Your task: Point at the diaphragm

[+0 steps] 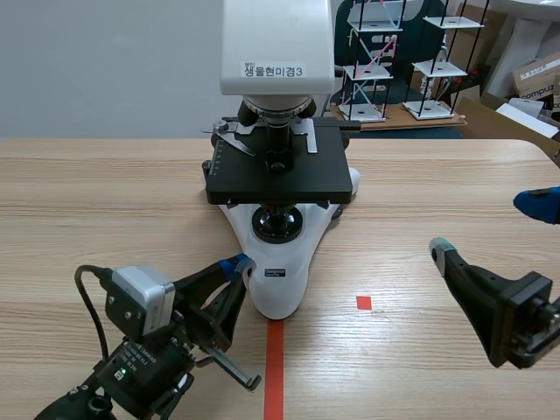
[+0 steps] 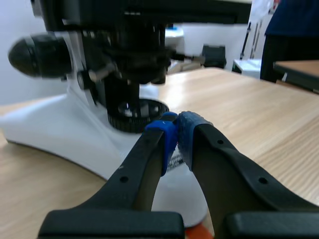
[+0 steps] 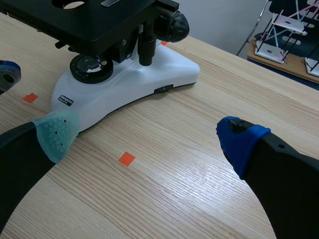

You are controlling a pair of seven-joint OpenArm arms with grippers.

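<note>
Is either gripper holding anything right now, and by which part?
Nothing is held. The left gripper is shut on nothing at the white microscope base; the right gripper is open and empty.

Bright, even light falls from above, and no hard shadows show anywhere. The wooden table has a soft sheen, and in the right wrist view a pale patch of glare lies on it just beside the blue pad of the right gripper. The white base of the microscope is brightly lit, while the parts under its black stage sit in deep shade, nearly black in the left wrist view against a bright background.
</note>
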